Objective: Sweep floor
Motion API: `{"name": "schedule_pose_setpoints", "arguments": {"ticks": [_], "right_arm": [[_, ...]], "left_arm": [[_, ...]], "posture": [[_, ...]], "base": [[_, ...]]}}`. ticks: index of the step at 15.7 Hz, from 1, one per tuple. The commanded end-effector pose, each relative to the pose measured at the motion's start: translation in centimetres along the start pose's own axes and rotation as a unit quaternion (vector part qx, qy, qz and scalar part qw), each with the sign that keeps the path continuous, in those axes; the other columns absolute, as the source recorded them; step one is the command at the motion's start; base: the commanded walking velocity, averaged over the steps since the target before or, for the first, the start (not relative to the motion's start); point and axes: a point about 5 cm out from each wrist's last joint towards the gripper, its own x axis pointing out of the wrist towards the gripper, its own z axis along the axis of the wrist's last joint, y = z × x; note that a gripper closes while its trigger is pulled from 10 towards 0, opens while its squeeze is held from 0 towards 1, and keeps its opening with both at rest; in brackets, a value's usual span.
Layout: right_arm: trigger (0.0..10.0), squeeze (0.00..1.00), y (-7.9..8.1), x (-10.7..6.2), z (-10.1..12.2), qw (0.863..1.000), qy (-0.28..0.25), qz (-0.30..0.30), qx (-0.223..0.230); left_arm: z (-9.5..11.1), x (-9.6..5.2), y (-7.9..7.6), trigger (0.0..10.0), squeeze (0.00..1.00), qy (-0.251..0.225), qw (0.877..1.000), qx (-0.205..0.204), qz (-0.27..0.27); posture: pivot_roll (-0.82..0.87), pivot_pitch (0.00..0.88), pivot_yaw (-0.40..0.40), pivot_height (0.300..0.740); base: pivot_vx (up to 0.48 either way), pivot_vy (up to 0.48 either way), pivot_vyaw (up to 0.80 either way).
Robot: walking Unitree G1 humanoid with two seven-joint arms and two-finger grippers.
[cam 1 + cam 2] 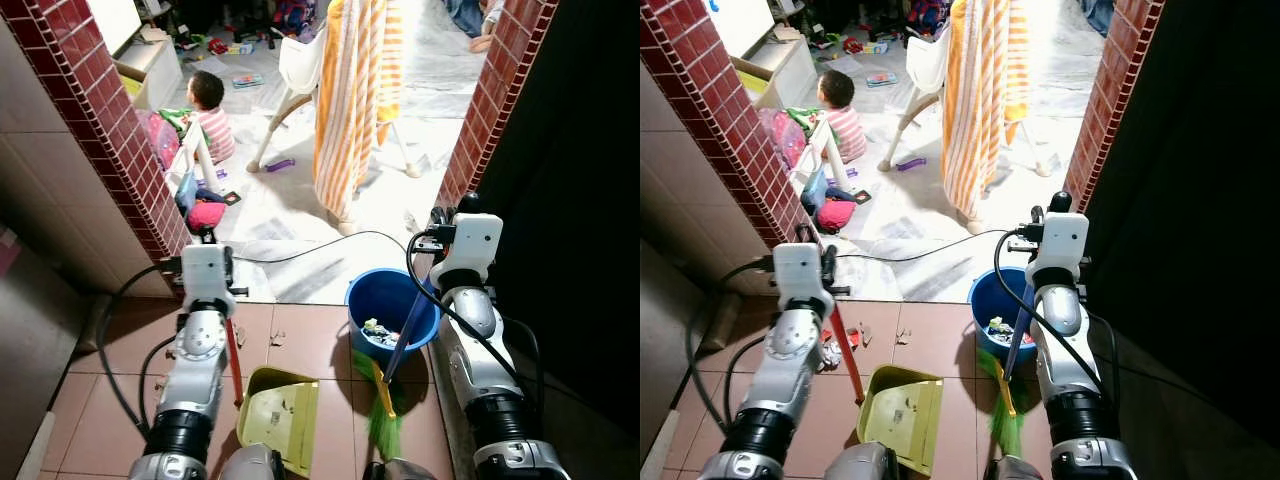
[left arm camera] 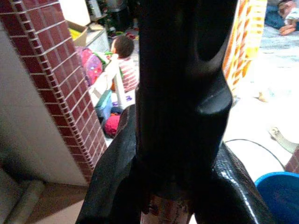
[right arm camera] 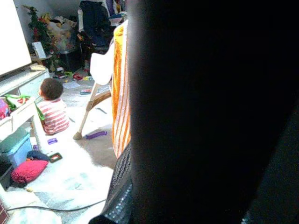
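Green bristles of a broom [image 1: 383, 420] are being rested on the brown tile floor [image 1: 300, 340], its blue handle being leaned against the right arm; whether the right gripper is grasping it cannot be told. A yellow-green dustpan [image 1: 280, 412] is being kept on the tiles beside the broom, its red handle [image 1: 233, 360] being run up along the left arm. In the left wrist view, black fingers [image 2: 182, 93] are being pressed around the dustpan's red handle. A blue bucket [image 1: 372, 296] with scraps inside is being stood just beyond the broom. Ahead, between red brick posts [image 1: 110, 130], a pale floor strewn with toys is being occupied by a seated child [image 1: 208, 110], and an orange striped cloth [image 1: 355, 90] is being hung over a white chair.
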Motion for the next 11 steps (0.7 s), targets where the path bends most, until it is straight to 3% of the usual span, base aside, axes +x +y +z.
{"name": "schedule_pose_setpoints", "arguments": {"ticks": [1,4,11], "right_arm": [[10.0,0.0,0.0,0.2,0.1,1.0,0.0,0.003,-0.001],[10.0,0.0,0.5,0.6,0.3,1.0,-0.006,0.022,-0.003],[10.0,0.0,1.7,1.7,0.6,0.999,-0.002,0.052,-0.006]], "left_arm": [[1.4,0.6,-0.4,10.0,0.0,-0.027,1.0,-0.001,-0.011],[1.7,0.6,-1.0,10.0,0.0,-0.033,0.999,-0.011,-0.023],[2.5,0.8,-2.9,10.0,0.0,-0.043,0.995,0.0,-0.086]], "posture": [[-0.03,0.0,0.037,0.74],[-0.02,0.0,0.017,0.74],[0.02,0.0,-0.029,0.74]], "base": [[0.0,0.48,0.0],[0.0,0.48,-0.51],[0.0,0.48,0.0]]}}
